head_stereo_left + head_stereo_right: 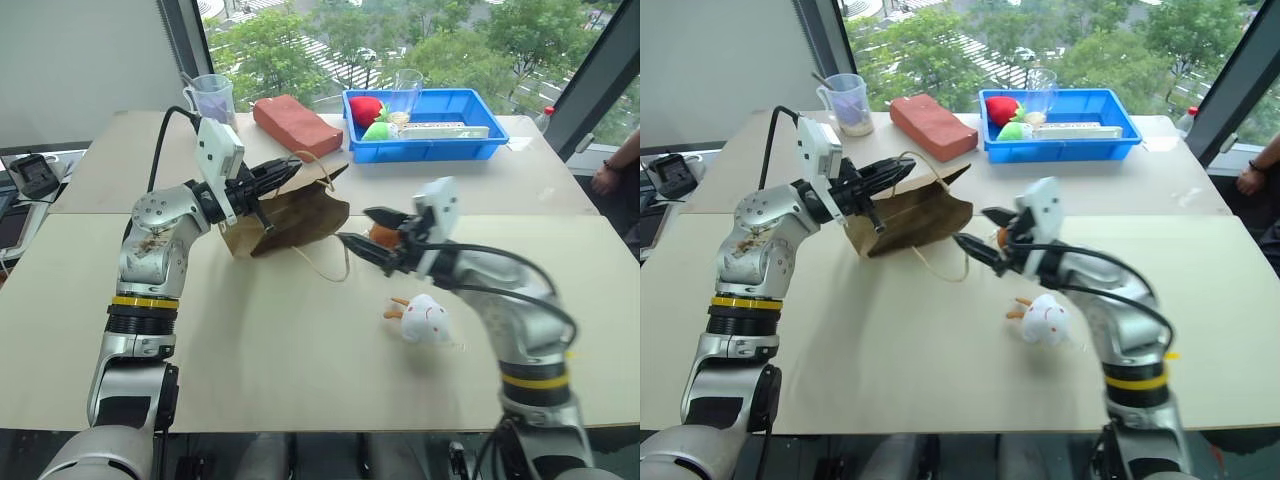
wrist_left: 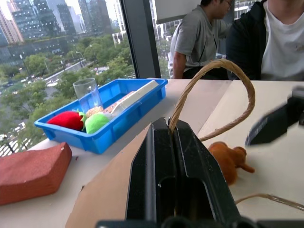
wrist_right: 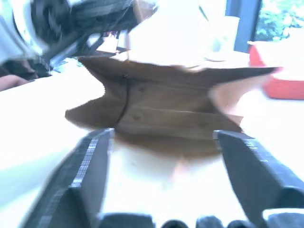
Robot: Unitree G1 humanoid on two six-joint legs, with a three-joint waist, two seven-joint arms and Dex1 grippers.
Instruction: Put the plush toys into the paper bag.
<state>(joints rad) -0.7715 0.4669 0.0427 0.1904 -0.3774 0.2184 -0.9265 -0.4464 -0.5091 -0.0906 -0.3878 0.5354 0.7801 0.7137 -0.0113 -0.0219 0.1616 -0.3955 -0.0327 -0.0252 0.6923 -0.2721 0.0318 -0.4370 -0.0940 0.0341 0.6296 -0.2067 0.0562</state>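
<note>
Plush toys on the bench, paper bag point(image 1: 290, 215) lifted.
My left jaws clamp its cord handle point(image 2: 213, 95); my right jaws gape before its mouth, brown toy point(image 2: 229, 159) beyond, white toy point(image 1: 425, 320) below.

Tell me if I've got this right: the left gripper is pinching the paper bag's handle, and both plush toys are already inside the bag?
Not quite. The left gripper does pinch the paper bag by its handle, but the head views show the white plush toy and the brown plush toy lying on the table.
</note>
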